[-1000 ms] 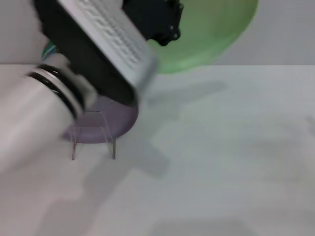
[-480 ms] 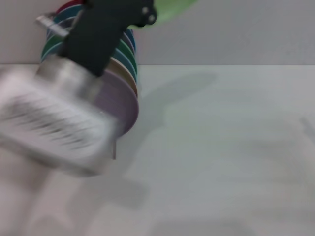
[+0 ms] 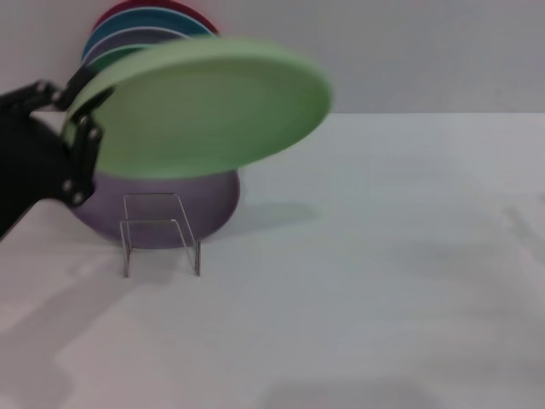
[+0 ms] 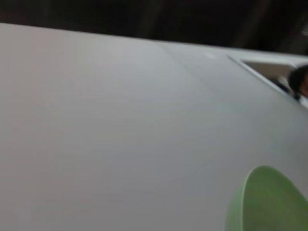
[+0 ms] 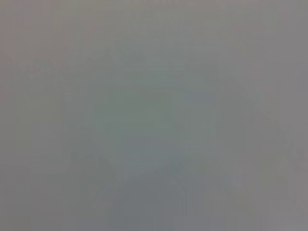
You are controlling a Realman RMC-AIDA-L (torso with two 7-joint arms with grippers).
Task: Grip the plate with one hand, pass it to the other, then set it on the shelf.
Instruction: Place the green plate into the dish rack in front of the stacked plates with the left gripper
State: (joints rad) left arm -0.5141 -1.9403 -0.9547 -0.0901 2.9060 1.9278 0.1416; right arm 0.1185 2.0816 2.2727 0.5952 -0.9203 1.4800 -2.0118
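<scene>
The light-green plate [image 3: 204, 106] hangs tilted in the air at the upper left of the head view, above and in front of the metal wire shelf [image 3: 160, 234]. My left gripper [image 3: 78, 94] is shut on the plate's left rim. A slice of the same plate [image 4: 267, 202] shows in the left wrist view. The shelf holds a lilac plate [image 3: 213, 200] at its front, with several more coloured plates [image 3: 145, 21] stacked upright behind it. My right gripper is not in any view; its wrist view is a plain grey blur.
The white table [image 3: 375, 281] stretches to the right and front of the shelf. A grey wall [image 3: 409, 51] runs along the table's far edge.
My left arm has swung back out of the middle of the view to the left edge. The light-green plate has come down from the top edge to hang over the shelf.
</scene>
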